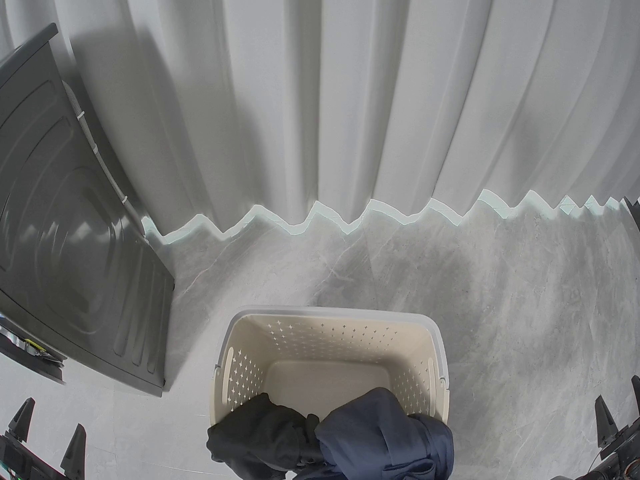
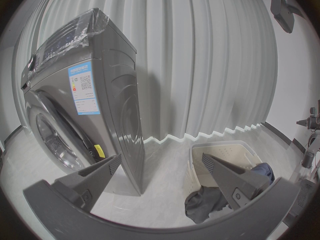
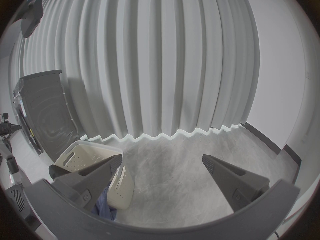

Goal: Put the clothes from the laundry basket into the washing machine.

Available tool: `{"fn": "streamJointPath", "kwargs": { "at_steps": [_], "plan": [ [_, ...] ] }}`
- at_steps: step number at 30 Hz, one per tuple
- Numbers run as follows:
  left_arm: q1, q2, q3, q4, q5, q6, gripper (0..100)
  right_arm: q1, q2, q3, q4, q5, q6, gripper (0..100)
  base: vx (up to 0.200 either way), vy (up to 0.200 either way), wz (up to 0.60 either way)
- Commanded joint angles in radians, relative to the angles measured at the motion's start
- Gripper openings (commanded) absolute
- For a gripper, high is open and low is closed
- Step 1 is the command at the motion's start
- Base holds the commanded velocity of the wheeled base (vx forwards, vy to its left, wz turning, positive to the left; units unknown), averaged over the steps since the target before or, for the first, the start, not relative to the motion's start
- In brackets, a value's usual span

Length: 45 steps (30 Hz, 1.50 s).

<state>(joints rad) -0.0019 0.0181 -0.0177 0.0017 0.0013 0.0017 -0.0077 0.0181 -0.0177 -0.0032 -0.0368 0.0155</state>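
The washing machine (image 2: 100, 94) stands on the floor to the robot's left, with the laundry basket (image 1: 333, 313) near its side. A black garment (image 1: 263, 435) and a navy garment (image 1: 383, 435) hang over the basket's near rim. The left gripper (image 2: 160, 155) and right gripper (image 3: 162, 155) flank the basket, both spread wide and empty. The first pick looks unstarted — next, one arm must drop onto a garment and pinch a fold.

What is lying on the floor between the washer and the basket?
Nothing. Between the washer and the basket there is only bare grey floor, as the head and left wrist views show.
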Motion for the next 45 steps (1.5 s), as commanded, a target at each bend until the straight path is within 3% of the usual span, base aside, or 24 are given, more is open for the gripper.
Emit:
{"fn": "streamJointPath", "kwargs": {
  "at_steps": [1, 15, 27, 45],
  "plan": [
    [0.000, -0.017, 0.018, 0.000, 0.000, 0.000, 100, 0.000, -0.009, 0.018, 0.000, 0.000, 0.000, 100, -0.200, 0.000, 0.00],
    [0.000, -0.017, 0.018, 0.000, 0.002, 0.000, 100, 0.000, -0.009, 0.018, 0.000, 0.000, 0.000, 100, -0.200, 0.000, 0.00],
    [0.000, -0.017, 0.016, 0.000, 0.000, -0.002, 100, 0.000, -0.009, 0.018, 0.000, 0.000, 0.000, 100, 0.000, 0.000, 0.00],
    [0.000, -0.017, 0.016, 0.000, 0.000, -0.002, 100, 0.000, -0.009, 0.018, -0.001, 0.000, -0.002, 100, 0.000, 0.200, 0.00]
  ]
}}
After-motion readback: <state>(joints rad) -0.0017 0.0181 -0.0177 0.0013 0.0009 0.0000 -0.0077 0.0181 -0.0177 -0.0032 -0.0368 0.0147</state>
